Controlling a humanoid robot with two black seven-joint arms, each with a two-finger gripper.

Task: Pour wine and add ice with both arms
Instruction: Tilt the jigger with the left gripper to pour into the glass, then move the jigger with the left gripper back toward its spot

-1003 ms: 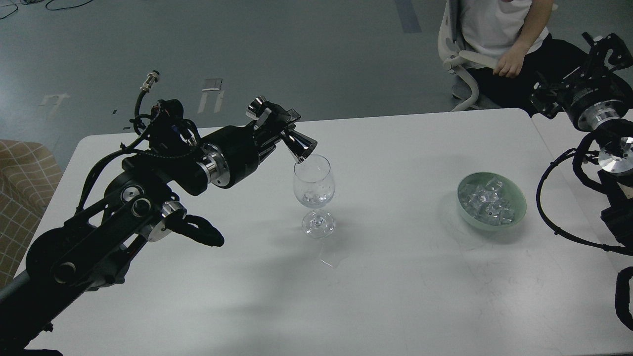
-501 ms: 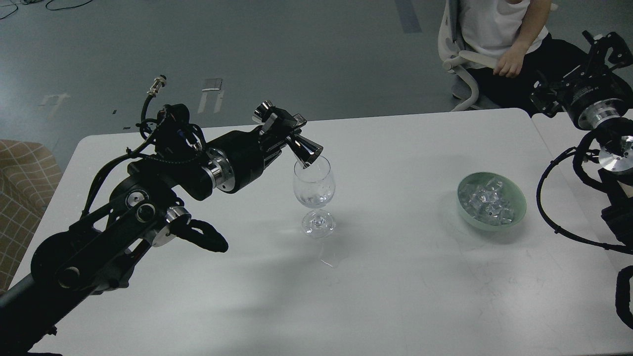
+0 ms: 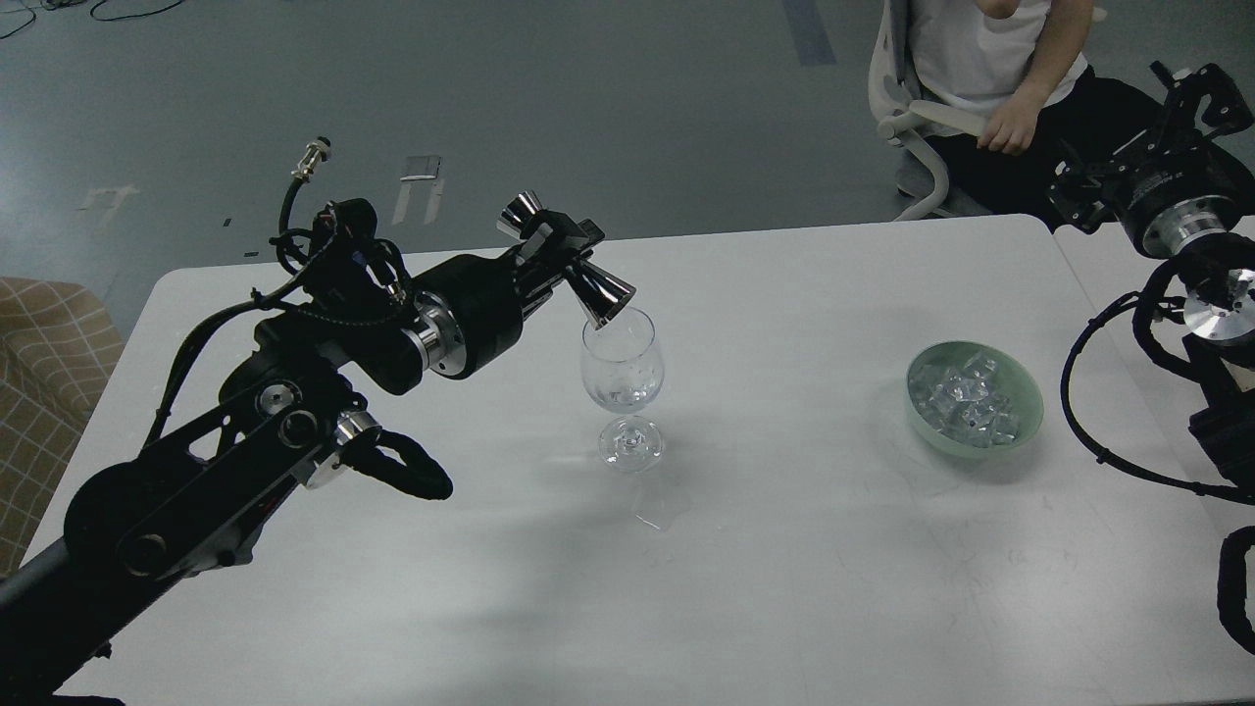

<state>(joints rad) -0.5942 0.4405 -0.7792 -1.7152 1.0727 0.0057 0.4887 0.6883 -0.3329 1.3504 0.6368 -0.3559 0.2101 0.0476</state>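
Overhead, the left gripper point(image 3: 559, 257) is clamped on a shiny metal jigger point(image 3: 593, 291), an hourglass-shaped cup with a mirror finish, tipped mouth-down over the rim of a clear stemmed wine glass point(image 3: 623, 378). The glass stands upright on the smooth white table point(image 3: 784, 549), its round foot casting a faint glint; a little of the wine point(image 3: 622, 397), colourless and hard to make out, seems to lie low in the bowl among a few glassy bits. Well to the right sits a pale green bowl point(image 3: 1020, 387), shallow and matte, heaped with the ice point(image 3: 966, 402), small clear cubes with sharp facets.

Against half a second ago, the jigger has stayed at the same height and its mouth is still over the glass rim; glass and bowl have not moved.

The right gripper point(image 3: 1191, 93) hangs high at the far right edge, well apart from the ice, which lies below and to its left. It is dark and seen at an angle, but its fingers stand wide open.
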